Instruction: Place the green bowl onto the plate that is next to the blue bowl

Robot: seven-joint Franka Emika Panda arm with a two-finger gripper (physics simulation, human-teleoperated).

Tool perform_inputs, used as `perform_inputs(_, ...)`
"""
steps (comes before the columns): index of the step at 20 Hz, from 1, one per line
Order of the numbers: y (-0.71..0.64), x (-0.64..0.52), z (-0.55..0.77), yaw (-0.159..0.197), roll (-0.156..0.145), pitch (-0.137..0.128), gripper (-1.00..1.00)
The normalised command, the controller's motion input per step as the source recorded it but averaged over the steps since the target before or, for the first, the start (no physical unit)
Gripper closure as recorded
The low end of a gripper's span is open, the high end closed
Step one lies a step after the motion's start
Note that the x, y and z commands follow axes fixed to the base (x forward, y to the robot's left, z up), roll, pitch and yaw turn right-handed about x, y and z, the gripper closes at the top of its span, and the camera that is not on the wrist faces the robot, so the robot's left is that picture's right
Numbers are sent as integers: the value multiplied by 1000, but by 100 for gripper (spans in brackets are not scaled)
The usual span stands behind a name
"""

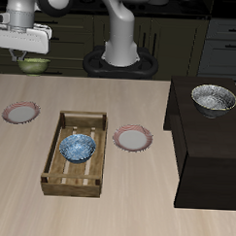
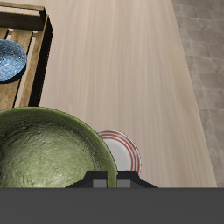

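My gripper (image 1: 30, 54) is shut on the rim of the green bowl (image 1: 33, 64) and holds it high above the table's back edge. In the wrist view the green bowl (image 2: 44, 157) fills the near field between the fingers (image 2: 105, 179). The blue bowl (image 1: 78, 146) sits inside a wooden tray (image 1: 61, 122) and also shows in the wrist view (image 2: 7, 59). One pink-rimmed plate (image 1: 133, 139) lies beside the tray, close to the blue bowl. A second plate (image 1: 21, 112) lies on the tray's other side, farther from the blue bowl. It shows partly under the green bowl in the wrist view (image 2: 125, 150).
A dark cabinet (image 1: 201, 143) stands on the table beside the nearer plate, with a silvery-grey bowl (image 1: 213, 99) on top. The robot's base (image 1: 121, 57) is at the table's back. The wooden tray (image 2: 37, 52) and the table's side edge (image 2: 197, 105) show in the wrist view.
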Motion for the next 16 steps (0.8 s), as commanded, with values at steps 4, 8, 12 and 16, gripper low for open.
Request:
perform_inputs(4, -31, -300, -86, 9, 26, -11, 100)
perform_inputs(8, -9, -432, -133, 1, 55, -10, 100)
perform_inputs(12, -63, -363, -173, -10, 41, -5, 100)
perform_inputs(16, -80, -235, -197, -31, 23, -9, 100)
